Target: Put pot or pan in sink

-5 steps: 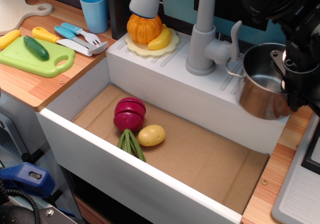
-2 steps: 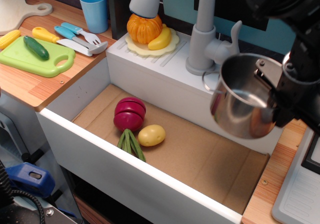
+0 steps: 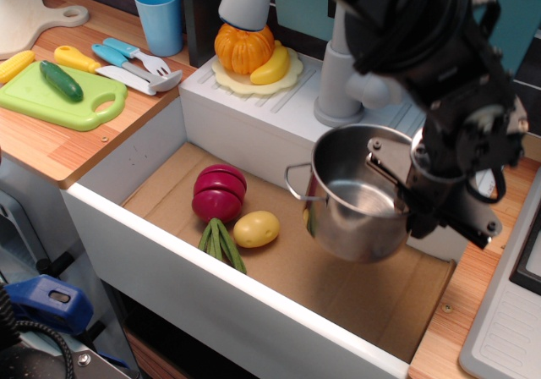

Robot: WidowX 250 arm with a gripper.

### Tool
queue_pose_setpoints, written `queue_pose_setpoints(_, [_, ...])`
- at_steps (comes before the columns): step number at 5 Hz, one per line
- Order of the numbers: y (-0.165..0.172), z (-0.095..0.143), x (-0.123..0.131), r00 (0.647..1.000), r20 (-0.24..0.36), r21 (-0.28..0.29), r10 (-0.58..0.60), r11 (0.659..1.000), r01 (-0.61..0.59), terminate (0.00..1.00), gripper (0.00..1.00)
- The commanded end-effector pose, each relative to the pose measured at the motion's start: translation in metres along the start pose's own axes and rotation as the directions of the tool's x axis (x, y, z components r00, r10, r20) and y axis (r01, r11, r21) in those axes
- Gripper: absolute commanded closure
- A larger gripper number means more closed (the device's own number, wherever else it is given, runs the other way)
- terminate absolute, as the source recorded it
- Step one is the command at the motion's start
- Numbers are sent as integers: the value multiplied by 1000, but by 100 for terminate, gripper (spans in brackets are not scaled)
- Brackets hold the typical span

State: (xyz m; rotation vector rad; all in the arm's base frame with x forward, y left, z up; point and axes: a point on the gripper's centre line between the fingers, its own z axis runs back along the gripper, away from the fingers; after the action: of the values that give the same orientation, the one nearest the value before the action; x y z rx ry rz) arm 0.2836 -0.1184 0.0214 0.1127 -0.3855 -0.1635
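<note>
The shiny steel pot (image 3: pixel 355 197) hangs in the air over the right half of the white sink (image 3: pixel 161 252), above its brown floor. My black gripper (image 3: pixel 404 194) comes in from the upper right and is shut on the pot's right rim. The pot is tilted slightly, its wire loop handle pointing left. The grey faucet (image 3: pixel 345 66) stands behind it on the sink's back ledge.
A red onion (image 3: pixel 219 192), a yellow potato (image 3: pixel 256 228) and green stalks (image 3: pixel 221 245) lie on the sink floor at left. A plate with pumpkin and banana (image 3: pixel 254 53) is on the back ledge. A blue cup (image 3: pixel 160 17), cutlery and green cutting board (image 3: pixel 59 96) are on the left counter.
The gripper has carried the pot from the sink's back right ledge leftward and down, out over the sink floor. The arm now covers more of the faucet.
</note>
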Motion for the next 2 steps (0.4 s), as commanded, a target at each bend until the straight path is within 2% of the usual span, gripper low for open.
queue_pose_setpoints(1, [-4,3,-6,992,115,-18,43,999,-41,0,100])
queue_pose_setpoints(2, [-6,-11,-14,985,165,-54,39,998,-30,0,0])
